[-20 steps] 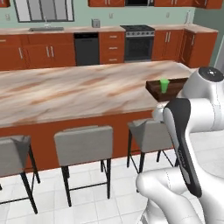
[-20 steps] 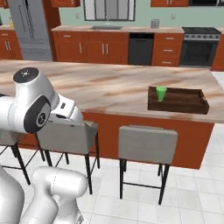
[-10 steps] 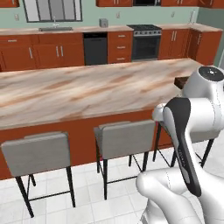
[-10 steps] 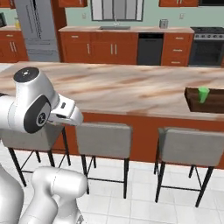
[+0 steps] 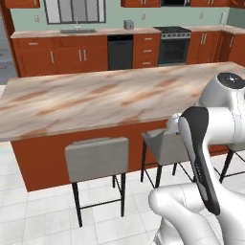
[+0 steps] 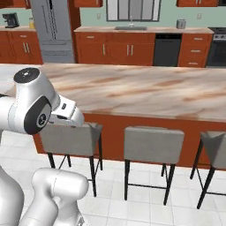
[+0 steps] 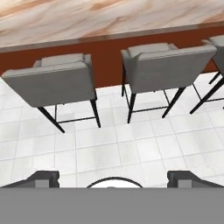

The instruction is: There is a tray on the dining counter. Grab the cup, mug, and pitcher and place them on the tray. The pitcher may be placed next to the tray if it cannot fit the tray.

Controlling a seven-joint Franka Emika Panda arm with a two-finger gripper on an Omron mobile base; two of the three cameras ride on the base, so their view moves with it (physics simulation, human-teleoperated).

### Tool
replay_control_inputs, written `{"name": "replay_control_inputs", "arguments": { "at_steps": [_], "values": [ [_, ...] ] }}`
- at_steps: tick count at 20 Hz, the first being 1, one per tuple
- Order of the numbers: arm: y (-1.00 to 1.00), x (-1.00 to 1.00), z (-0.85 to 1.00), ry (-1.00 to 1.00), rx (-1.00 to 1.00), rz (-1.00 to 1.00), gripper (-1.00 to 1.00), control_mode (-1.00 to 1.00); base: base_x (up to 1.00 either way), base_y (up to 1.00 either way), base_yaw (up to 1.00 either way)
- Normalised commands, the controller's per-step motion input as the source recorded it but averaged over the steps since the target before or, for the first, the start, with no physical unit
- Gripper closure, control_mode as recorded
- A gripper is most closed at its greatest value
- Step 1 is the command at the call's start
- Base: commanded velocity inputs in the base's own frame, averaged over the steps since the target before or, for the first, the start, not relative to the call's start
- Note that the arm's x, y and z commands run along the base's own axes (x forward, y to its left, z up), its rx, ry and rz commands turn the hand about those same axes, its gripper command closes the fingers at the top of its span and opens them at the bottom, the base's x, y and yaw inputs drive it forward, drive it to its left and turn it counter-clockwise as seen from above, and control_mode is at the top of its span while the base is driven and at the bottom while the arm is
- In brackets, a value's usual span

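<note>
Stools [image 7: 61, 76] and floor tiles [image 7: 131, 144] lie ahead of the gripper [image 7: 113, 177], whose fingertips [image 7: 41, 177] stand wide apart at the bottom of the hand view with nothing between them. The arm is folded close to the base, with the hand aimed down at the floor in front of the counter [image 5: 95, 95] rather than over its top.

The counter stretches bare across both base views, its marbled top showing no tray, cup, mug or pitcher on the part in view. A coffee machine [image 6: 10, 20] sits on a far counter at the upper left of the right base view, with something small and yellowish beside it, too small to tell what it is.

By my judgement the robot is between pick-ups, empty-handed and needing to find the next vessel.

Risks from here:
- The stools are tucked just beside the counter edge; a low swing of the arm could clip a backrest.
- With the tray out of sight, the way back to it must be judged afresh; a poor approach could leave a vessel set on the rim or off the tray.
- Wide jaws could slip on the rounded mug if they close off-centre.
</note>
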Motion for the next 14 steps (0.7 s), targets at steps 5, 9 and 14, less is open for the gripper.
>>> {"name": "replay_control_inputs", "arguments": {
  "at_steps": [5, 9, 14],
  "values": [
    [0.0, 0.0, 0.0, 0.0, 0.0, 0.0, -1.0, 1.0, 0.0, 1.0, 0.0],
    [0.0, 0.0, 0.0, 0.0, 0.0, 0.0, -1.0, 1.0, -0.02, 1.0, 0.0],
    [0.0, 0.0, 0.0, 0.0, 0.0, 0.0, -1.0, 1.0, -0.01, 1.0, 0.0]
  ]
}}
